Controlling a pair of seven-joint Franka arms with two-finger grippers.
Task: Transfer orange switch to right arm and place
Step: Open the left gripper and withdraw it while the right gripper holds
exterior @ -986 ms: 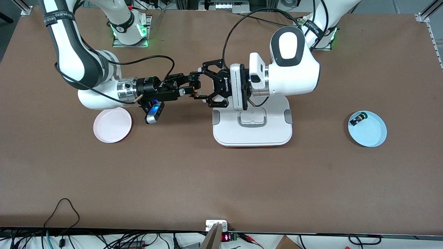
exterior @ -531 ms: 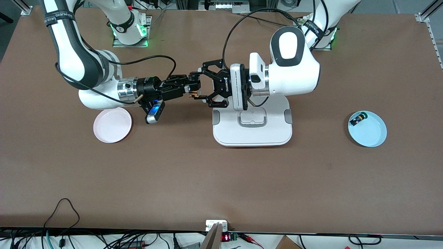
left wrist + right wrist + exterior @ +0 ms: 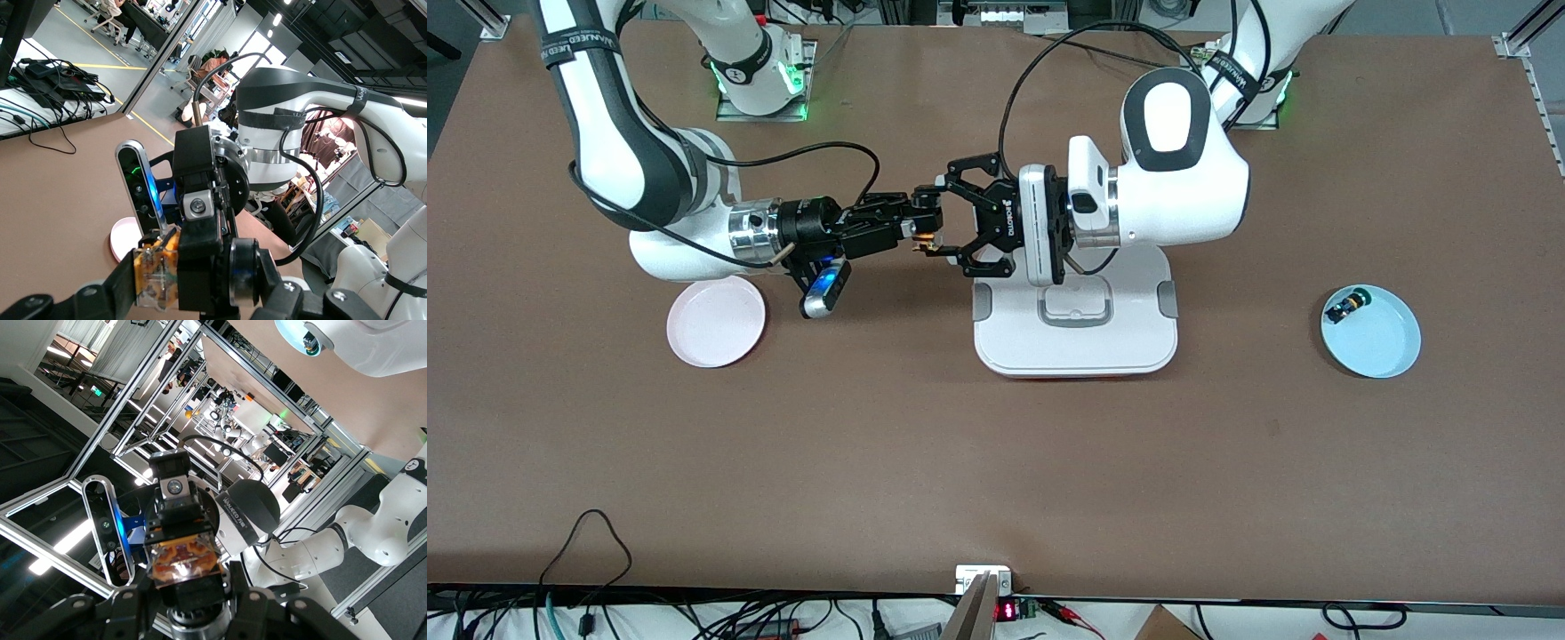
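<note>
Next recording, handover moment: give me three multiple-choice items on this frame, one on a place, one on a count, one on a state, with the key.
1. Where is the tiny push-button orange switch?
A. On the round pink plate
B. Between the two grippers, over bare table beside the white square device
C. In the round light-blue plate

2. How many round plates lie on the brown table?
A. One
B. Two
C. Three

3. What state is the right gripper in?
A. Shut on the orange switch
B. Wide open
C. Out of view

Key:
1 B: it sits where the right gripper and left gripper meet, up in the air beside the white square device.
2 B: the round pink plate and the round light-blue plate.
3 A: its slim fingers clamp the switch in the left wrist view.
</note>
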